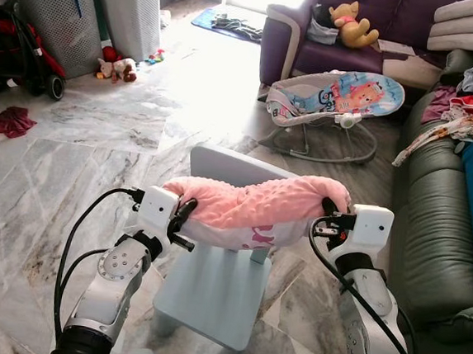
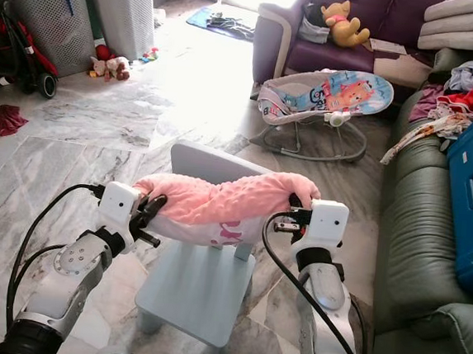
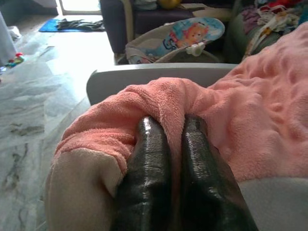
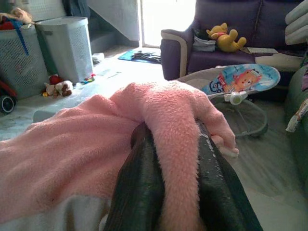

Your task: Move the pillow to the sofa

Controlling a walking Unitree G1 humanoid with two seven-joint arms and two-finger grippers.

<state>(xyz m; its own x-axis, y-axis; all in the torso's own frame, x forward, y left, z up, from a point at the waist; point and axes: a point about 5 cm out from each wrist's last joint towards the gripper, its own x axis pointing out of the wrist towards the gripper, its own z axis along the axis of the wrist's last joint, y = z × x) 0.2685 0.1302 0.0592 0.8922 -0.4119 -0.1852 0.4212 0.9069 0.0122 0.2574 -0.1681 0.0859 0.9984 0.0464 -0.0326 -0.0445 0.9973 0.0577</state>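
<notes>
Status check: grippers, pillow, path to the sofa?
Left gripper and right gripper pinch opposite pillow ends. Pillow above blue chair. Green sofa at right.

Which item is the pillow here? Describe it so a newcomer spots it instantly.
Start at the small pale blue chair on the marble floor, left of the dark green sofa. The pillow hangs over it, pinched at either end by the left gripper and right gripper. It is fluffy, pink and dimpled.
</notes>
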